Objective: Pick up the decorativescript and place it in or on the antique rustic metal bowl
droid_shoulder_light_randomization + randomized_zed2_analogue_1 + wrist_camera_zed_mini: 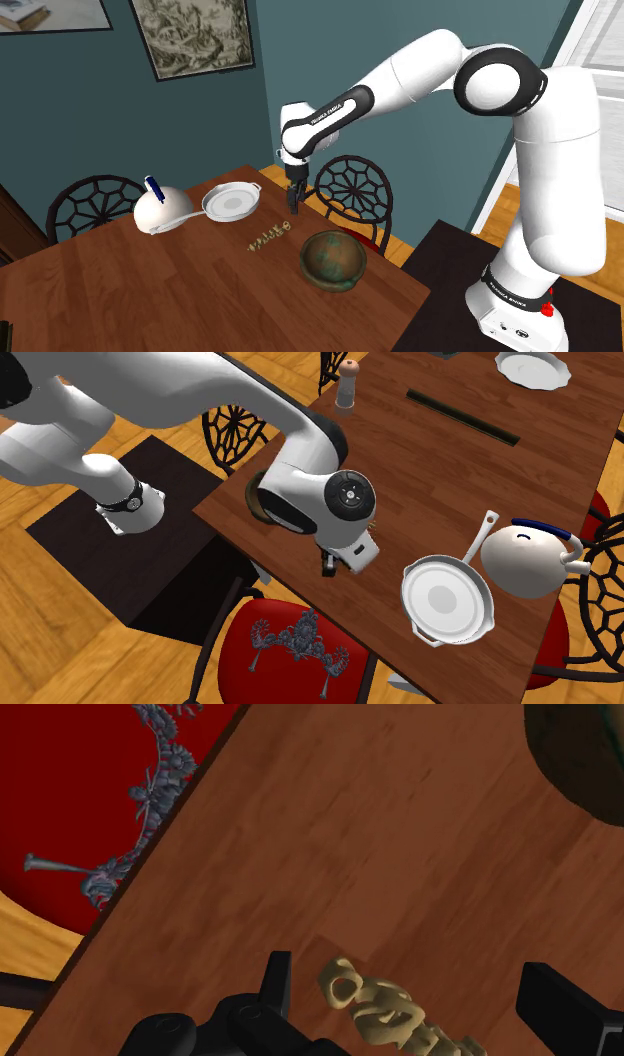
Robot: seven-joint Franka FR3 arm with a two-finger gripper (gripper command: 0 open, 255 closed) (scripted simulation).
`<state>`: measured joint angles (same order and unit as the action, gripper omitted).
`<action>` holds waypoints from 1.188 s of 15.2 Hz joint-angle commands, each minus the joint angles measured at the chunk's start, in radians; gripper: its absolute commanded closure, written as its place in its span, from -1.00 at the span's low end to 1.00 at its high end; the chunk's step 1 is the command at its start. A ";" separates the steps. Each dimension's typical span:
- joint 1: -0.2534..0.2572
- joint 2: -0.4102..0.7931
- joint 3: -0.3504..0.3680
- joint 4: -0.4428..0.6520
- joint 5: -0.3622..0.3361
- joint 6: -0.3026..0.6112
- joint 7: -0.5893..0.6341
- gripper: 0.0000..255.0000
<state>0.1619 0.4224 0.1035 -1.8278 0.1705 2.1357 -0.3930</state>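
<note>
Well, the jaws hung spread wide above the tabletop (150, 290), gripping nothing. The pale decorative script (390, 1009) lay flat on the wood between them, untouched, near the greenish metal bowl (334, 260). The danger looked plain: that script seemed thin and low, skewed to the jaws' closing line, so a shallow or off-centre squeeze could have clipped one end and spun it away.

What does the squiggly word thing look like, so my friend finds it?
Look at the brown wooden table. Between the white frying pan and the greenish bowl lies the decorative script. It is a small, flat, tan string of curly letters, unlike its round neighbours.
</note>
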 commanded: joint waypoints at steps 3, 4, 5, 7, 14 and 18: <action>0.020 0.156 0.022 0.166 0.004 -0.011 -0.018 -1.00; 0.025 0.194 0.027 0.209 0.003 -0.016 -0.022 -1.00; 0.031 0.233 0.033 0.254 0.003 -0.023 -0.025 -1.00; 0.039 0.279 0.039 0.310 0.002 -0.032 -0.029 -1.00; 0.052 0.328 0.041 0.286 0.003 0.043 -0.031 -1.00; 0.052 0.328 0.041 0.286 0.003 0.043 -0.031 -1.00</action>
<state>0.2133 0.7491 0.1440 -1.5428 0.1740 2.1776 -0.4239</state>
